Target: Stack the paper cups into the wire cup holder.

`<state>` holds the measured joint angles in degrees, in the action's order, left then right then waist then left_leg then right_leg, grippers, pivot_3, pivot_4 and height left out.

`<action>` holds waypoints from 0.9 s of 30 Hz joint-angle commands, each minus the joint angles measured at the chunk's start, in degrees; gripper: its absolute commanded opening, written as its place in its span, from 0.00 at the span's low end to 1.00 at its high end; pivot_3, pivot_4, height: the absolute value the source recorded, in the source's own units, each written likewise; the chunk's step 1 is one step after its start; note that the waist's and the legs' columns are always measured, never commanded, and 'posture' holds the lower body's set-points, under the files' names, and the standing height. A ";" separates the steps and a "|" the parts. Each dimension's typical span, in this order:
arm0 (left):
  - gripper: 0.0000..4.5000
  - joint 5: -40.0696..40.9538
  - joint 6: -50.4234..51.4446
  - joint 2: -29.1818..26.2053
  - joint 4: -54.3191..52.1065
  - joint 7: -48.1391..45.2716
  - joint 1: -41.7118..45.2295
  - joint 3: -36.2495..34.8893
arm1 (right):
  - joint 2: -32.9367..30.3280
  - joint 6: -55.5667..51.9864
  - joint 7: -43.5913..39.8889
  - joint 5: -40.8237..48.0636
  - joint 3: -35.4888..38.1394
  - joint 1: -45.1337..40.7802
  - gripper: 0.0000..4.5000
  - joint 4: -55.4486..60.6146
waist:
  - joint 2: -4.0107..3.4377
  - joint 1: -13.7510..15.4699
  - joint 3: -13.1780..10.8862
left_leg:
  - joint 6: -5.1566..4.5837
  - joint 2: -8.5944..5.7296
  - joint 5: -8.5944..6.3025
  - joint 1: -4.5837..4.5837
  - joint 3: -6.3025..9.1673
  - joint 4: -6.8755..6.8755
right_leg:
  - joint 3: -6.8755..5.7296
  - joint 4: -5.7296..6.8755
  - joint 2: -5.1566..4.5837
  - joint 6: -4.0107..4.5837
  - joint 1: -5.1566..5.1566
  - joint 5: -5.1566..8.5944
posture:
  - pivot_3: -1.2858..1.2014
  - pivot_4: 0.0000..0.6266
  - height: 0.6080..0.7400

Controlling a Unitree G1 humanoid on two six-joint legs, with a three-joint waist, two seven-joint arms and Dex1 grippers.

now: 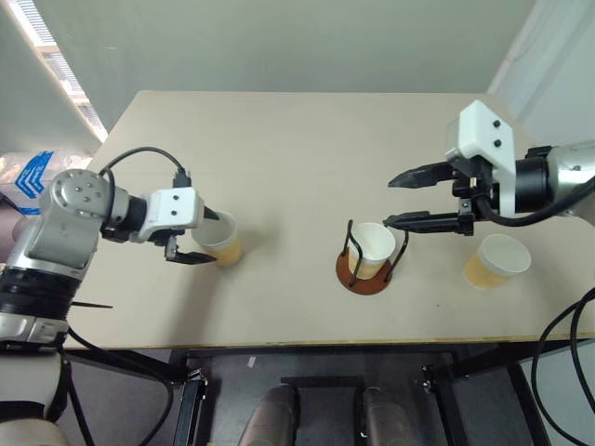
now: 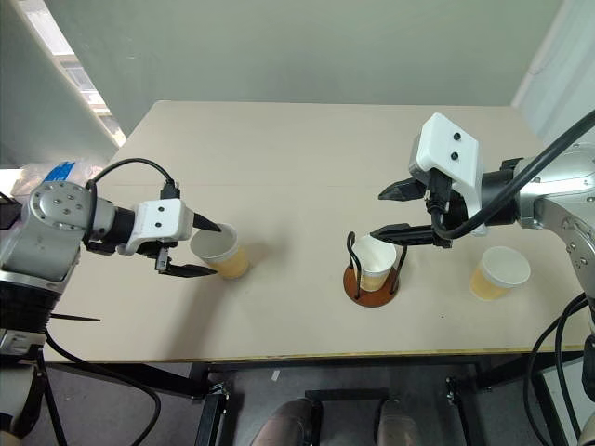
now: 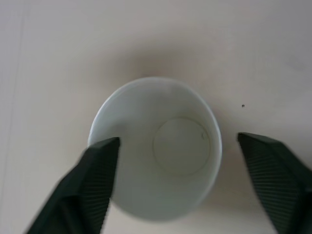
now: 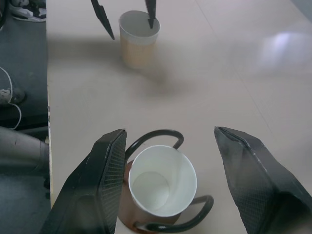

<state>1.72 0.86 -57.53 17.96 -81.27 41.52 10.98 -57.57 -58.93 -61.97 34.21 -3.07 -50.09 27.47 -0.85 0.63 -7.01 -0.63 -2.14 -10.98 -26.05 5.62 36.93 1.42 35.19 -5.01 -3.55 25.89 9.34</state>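
1. I read this as the pick-up of the second cup: one paper cup (image 1: 374, 249) already sits upright inside the wire cup holder (image 1: 365, 268), near the front edge of the surface (image 1: 279, 149)
2. My left tool (image 1: 205, 237) is at the cup on the left (image 1: 223, 240); its fingers are spread, one over the cup's mouth and one outside its near wall, so they straddle that wall, but I see no firm pinch yet, so I count it as released
3. My right tool (image 1: 409, 200) hangs above the holder with its fingers spread wide and nothing between them
4. The third cup (image 1: 496, 260) stands by itself on the right, well apart from the holder
5. Next I would close the left fingers on the rim wall, gently, since thin paper will likely buckle, then lift straight up
6. After that the cup must travel right and drop squarely into the seated cup; I judge the right tool should clear away first, or the two arms may crowd each other over the holder
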 commanded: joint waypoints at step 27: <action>0.01 13.78 13.75 7.24 -12.63 -10.26 15.81 -0.84 | -5.44 5.00 1.12 5.68 18.20 15.15 0.68 1.71 | 0.06 0.21 0.03 | -0.11 0.00 -0.01 -0.06 -0.05 0.12 | -0.01 -0.16 -0.02 -0.40 -0.13 -0.18 | 0.52 0.24 1.00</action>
<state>13.36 13.73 -50.47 7.22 -89.53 54.33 11.07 -62.06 -53.86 -60.78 37.68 10.70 -35.40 27.42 -0.79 0.84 -6.98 -0.75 -2.14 -10.98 -26.10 5.56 37.06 1.42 35.02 -5.04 -4.00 25.74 9.17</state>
